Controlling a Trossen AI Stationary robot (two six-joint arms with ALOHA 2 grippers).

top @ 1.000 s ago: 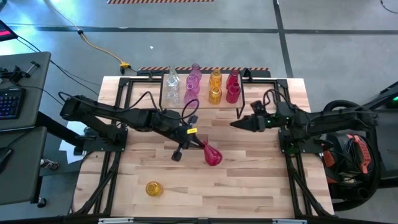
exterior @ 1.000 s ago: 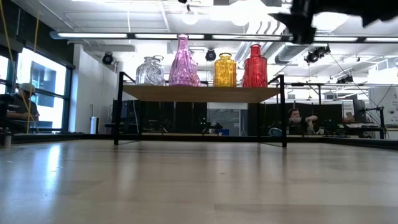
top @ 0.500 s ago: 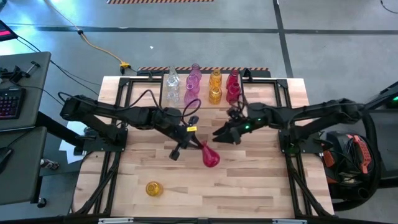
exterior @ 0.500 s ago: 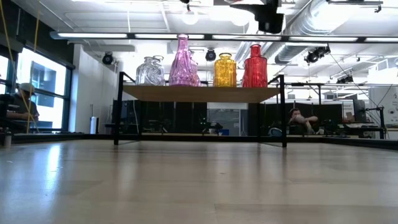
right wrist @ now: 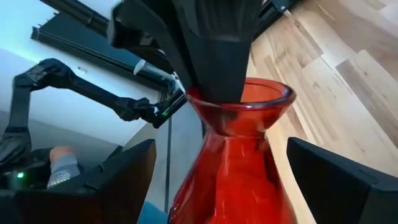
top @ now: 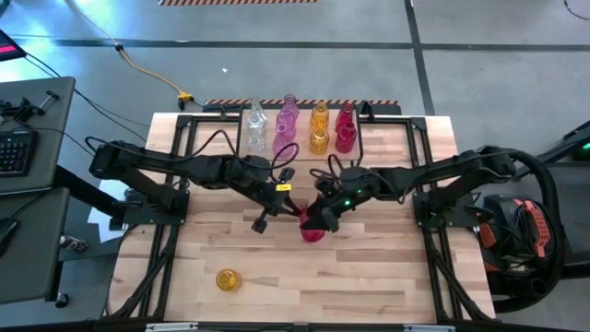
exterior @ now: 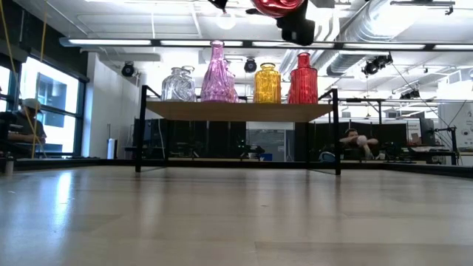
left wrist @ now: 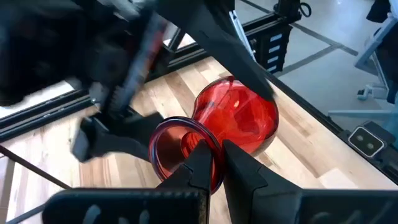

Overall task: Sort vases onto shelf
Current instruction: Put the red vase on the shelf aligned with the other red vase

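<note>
The shelf [top: 369, 148] stands at the far edge of the table [top: 387, 267] and carries the sorted vases in colour columns — clear vases [top: 255, 127] at one end, then pink vases [top: 287, 120], amber vases [top: 319, 127] and red vases [top: 346, 127], two of each colour as far as can be told from above. None of them holds anything visible. From table level the same row shows along the board: clear [exterior: 178, 85], pink [exterior: 217, 74], amber [exterior: 267, 83], red [exterior: 302, 79]. A red vase [top: 313, 228] hangs above mid-table, held by the left claw [top: 297, 212], whose fingers are pinched on the rim of its mouth [left wrist: 180, 149] — one finger inside the opening, one outside. The right claw [top: 324, 214] sits just beside the same vase with its fingers spread wide on either side of the neck [right wrist: 239, 124], not gripping it. Well apart, near the front left of the table, a lone amber vase [top: 227, 279] lies on the wood
</note>
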